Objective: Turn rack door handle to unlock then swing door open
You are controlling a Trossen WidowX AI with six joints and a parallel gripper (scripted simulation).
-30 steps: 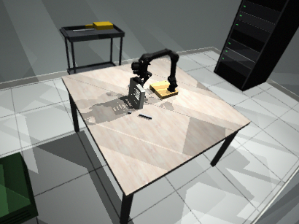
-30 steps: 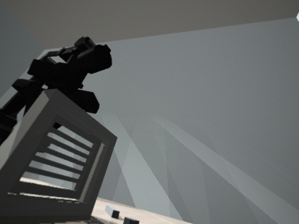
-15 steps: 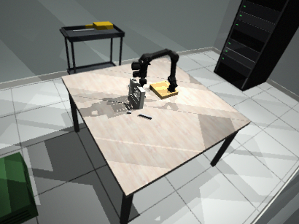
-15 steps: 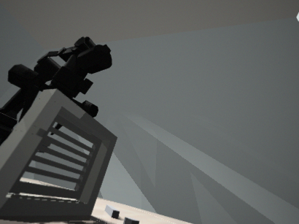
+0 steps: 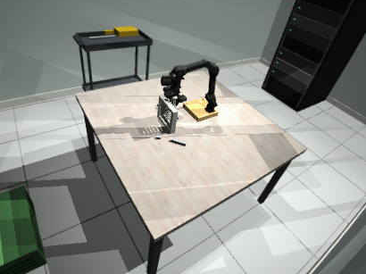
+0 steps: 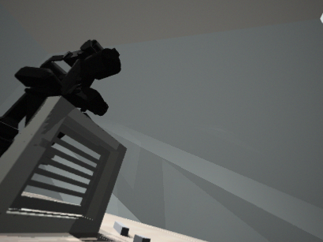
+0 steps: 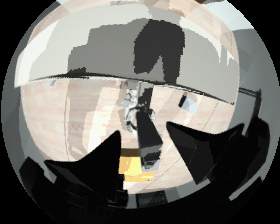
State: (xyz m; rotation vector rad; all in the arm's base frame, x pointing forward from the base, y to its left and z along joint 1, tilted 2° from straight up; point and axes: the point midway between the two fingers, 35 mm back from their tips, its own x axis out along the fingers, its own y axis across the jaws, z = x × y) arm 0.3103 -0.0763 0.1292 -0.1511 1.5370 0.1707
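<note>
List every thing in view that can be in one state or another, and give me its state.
Hand: open.
Dark bar, likely the handle: on the table in front of the slatted panel, ungripped; whether turned, cannot tell.
Slatted grey panel: upright; whether its door is open, cannot tell.
Black cabinet: upright, small green lights lit.
Cart: upright, yellow box on top.
Table: standing on its legs.
</note>
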